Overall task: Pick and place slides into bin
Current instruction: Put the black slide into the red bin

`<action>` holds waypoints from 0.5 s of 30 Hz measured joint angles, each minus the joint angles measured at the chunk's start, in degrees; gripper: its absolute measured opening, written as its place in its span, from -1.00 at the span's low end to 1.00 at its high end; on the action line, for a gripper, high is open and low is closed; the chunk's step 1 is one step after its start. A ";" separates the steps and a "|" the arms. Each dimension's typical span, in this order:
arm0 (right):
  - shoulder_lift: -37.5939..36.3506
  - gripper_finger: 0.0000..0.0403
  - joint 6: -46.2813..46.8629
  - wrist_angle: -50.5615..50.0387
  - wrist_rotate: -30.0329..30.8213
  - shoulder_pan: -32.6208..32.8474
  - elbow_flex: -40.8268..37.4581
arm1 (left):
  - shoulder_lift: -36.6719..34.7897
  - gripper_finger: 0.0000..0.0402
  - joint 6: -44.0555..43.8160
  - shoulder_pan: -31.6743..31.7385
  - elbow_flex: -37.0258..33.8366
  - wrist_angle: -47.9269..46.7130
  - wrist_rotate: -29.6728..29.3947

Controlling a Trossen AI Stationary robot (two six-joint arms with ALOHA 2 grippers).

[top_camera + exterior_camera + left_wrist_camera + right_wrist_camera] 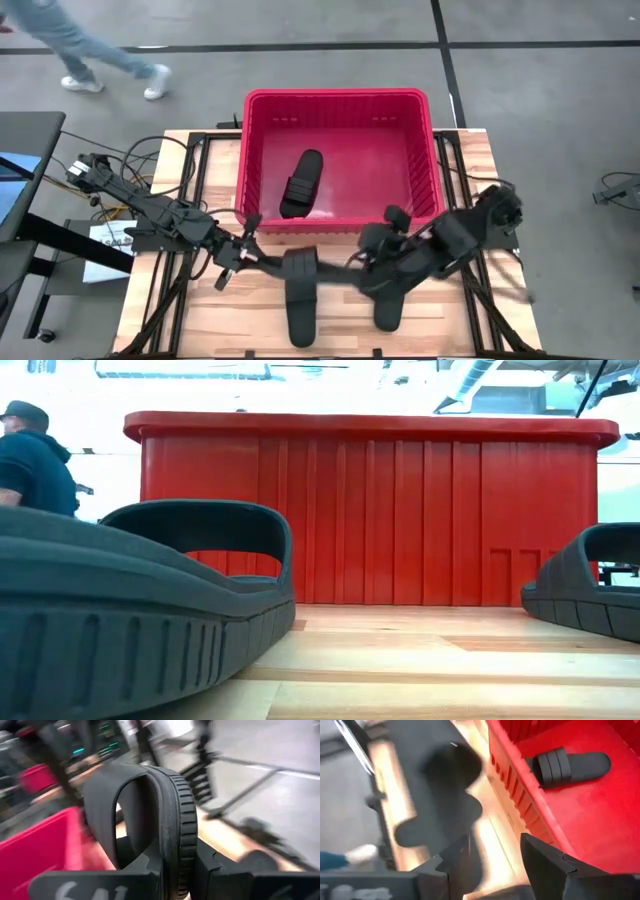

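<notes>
Slides: one (301, 184) lies in red bin (340, 98); left gripper (170, 875) jaws clamp another (150, 820) on edge over tabletop (460, 330); right gripper (492, 857) jaws apart, empty, beside bin

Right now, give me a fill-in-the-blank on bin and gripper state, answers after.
1. The red bin has ____ slide lying inside it.
2. The left gripper is ____ on an edge-up slide.
3. The right gripper is ____, with nothing between its fingers.
Missing words: one; shut; open.
</notes>
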 joint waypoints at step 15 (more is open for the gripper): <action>-10.01 -0.56 -1.64 0.06 -0.02 3.67 -0.11 | 2.22 -0.85 9.09 -0.57 19.58 -9.58 -57.12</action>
